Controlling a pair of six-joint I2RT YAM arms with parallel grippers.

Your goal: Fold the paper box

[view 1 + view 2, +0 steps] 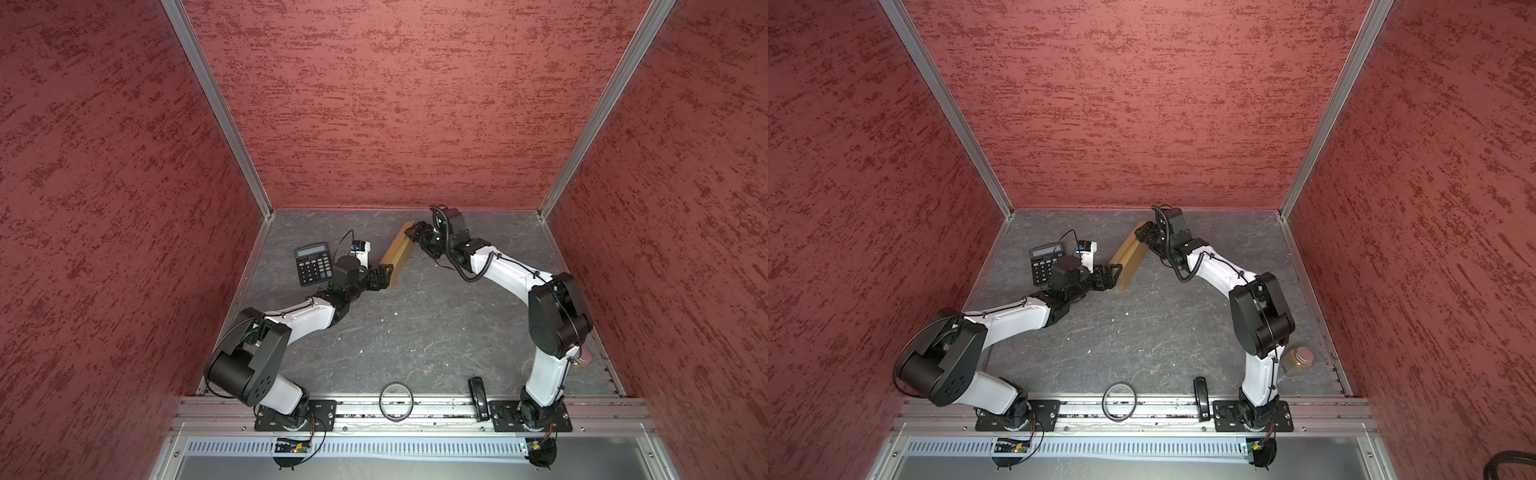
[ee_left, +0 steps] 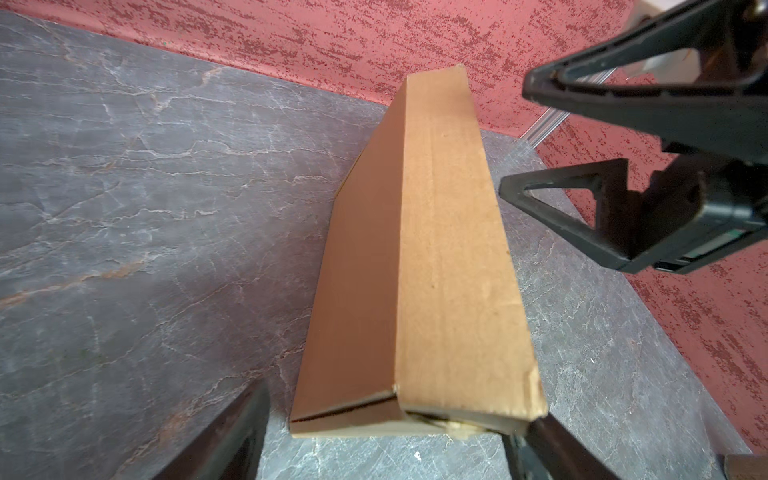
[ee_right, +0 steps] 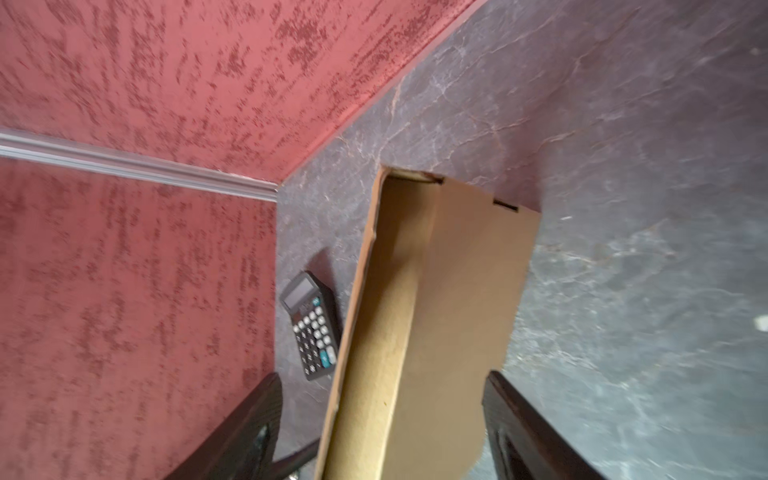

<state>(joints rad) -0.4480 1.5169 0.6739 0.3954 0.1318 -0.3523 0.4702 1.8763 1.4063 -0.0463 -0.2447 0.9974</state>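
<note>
Tan cardboard paper box (image 1: 397,257) stands on edge beside the calculator (image 1: 313,264) — left gripper (image 1: 385,276) and right gripper (image 1: 417,237) straddle its ends, jaws spread.

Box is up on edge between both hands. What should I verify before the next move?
1. Box standing on its long edge: ok.
2. Right hand open at the box's far end: ok.
3. Left hand gripping the near end: not ok; one finger touches a corner.
4. Near-end seam closed: not ok, a gap shows.
5. Calculator apart from the box: ok.
</note>
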